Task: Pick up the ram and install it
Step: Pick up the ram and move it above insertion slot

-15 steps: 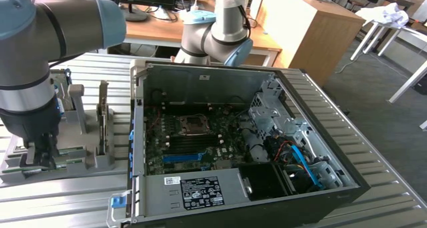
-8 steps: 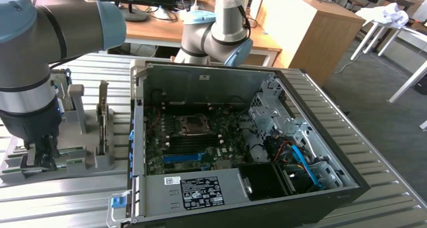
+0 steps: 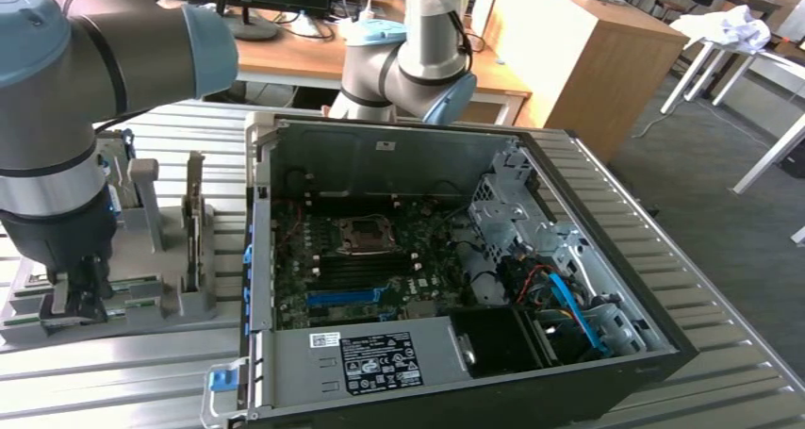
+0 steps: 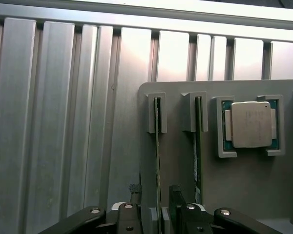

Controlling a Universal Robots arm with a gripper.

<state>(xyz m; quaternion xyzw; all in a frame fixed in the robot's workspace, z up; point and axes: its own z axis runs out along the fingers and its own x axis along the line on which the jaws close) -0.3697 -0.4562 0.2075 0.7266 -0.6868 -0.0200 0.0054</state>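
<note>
Ram (image 4: 157, 146) stands on edge in its slotted grey holder (image 4: 244, 180), lower left of the exterior frame, so I can straddle it: the gripper (image 4: 155, 191) has its jaws apart, one finger either side, not yet clamped.

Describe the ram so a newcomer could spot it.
Beside the open computer case, at the exterior view's left, stands a grey holder. Of two thin green sticks on edge in its slots, the ram is the one between the open fingers, farther from the silver processor than its twin.
</note>
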